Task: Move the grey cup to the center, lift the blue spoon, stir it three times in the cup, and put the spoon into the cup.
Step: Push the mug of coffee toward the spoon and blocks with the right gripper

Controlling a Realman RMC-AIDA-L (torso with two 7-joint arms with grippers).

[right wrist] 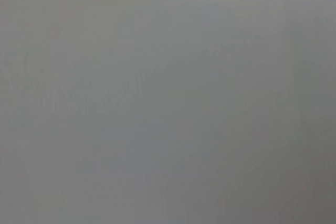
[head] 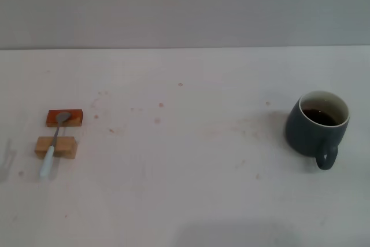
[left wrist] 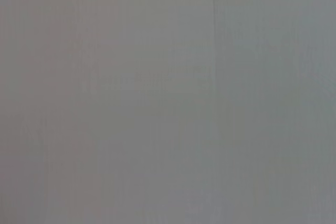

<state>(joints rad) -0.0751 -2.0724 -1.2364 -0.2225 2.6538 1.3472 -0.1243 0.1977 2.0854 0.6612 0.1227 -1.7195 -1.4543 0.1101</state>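
Two blocks (head: 60, 132) under blue spoon (head: 54, 143) (grey cup (head: 319, 129) well apart)

The grey cup (head: 317, 128), filled with dark liquid, is being kept upright far right of the blue spoon (head: 55, 142), which is being bridged across two wooden blocks (head: 56, 147).

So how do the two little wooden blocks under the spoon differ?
The orange block sits farther from the robot and carries the blue spoon's metal bowl; the tan block sits nearer and carries its handle. The orange one is reddish and darker, the tan one pale. Both lie flat on the table, side by side, apart.
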